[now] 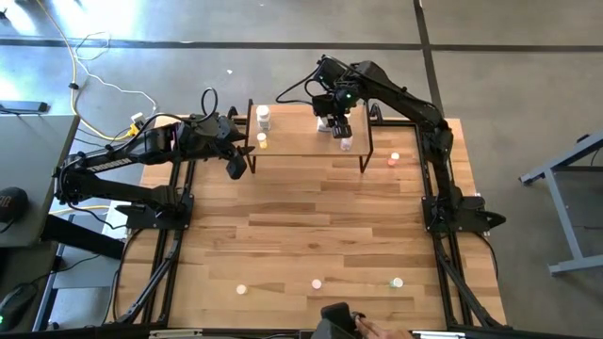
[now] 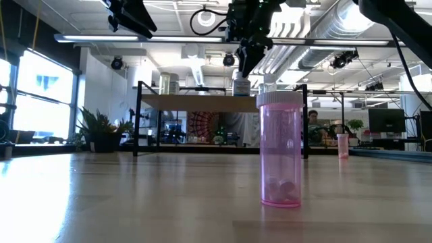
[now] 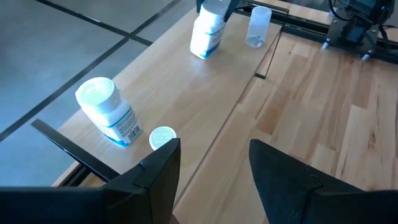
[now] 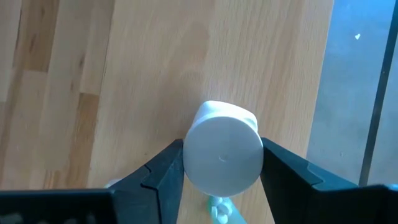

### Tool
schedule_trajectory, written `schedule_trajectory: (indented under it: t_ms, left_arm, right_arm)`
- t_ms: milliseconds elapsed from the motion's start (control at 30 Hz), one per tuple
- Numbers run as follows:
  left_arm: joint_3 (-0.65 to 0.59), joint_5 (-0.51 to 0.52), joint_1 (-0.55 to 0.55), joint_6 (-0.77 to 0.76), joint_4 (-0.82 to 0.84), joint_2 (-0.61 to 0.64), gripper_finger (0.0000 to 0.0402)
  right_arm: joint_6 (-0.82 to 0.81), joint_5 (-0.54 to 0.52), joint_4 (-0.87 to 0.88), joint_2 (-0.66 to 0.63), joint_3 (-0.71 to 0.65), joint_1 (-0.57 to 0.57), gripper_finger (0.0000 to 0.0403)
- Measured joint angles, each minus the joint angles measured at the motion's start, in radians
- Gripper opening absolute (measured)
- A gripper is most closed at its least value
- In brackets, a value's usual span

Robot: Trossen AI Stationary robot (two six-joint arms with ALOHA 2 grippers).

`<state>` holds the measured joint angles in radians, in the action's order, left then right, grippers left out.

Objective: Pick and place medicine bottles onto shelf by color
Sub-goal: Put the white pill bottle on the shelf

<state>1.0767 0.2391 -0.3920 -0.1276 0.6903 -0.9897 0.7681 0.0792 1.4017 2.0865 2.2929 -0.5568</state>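
Right hand point(image 4: 221, 171) fingers flank white bottle point(image 4: 222, 149) standing on shelf point(image 4: 155, 74).

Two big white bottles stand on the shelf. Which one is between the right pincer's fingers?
The white bottle at the shelf's right end; the other white bottle stands free at the left end.

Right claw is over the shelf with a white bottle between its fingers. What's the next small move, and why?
Probably open the right claw a little wider, then lift straight up. The white bottle appears to stand upright on the shelf, with the fingers close on both sides of its cap. A clear bottle stands beside it, so a sideways exit could knock one over.
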Motion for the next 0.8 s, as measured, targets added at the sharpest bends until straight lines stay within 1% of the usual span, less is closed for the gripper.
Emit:
schedule_trajectory:
  t_ms: [167, 267, 600, 800]
  left_arm:
    - [0.000, 0.000, 0.000, 0.000, 0.000, 0.000, 0.0180]
    - [0.000, 0.000, 0.000, 0.000, 0.000, 0.000, 0.0180]
    - [0.000, 0.000, 0.000, 0.000, 0.000, 0.000, 0.0180]
    - [0.000, 0.000, 0.000, 0.000, 0.000, 0.000, 0.0180]
  right_arm:
    - [0.000, -0.001, -0.010, 0.002, 0.000, 0.000, 0.0200]
    - [0.000, -0.015, -0.011, 0.003, -0.001, 0.000, 0.0210]
    - [0.000, -0.024, -0.021, 0.003, 0.002, 0.000, 0.0212]
    - [-0.011, -0.023, -0.022, 0.003, 0.054, 0.000, 0.0213]
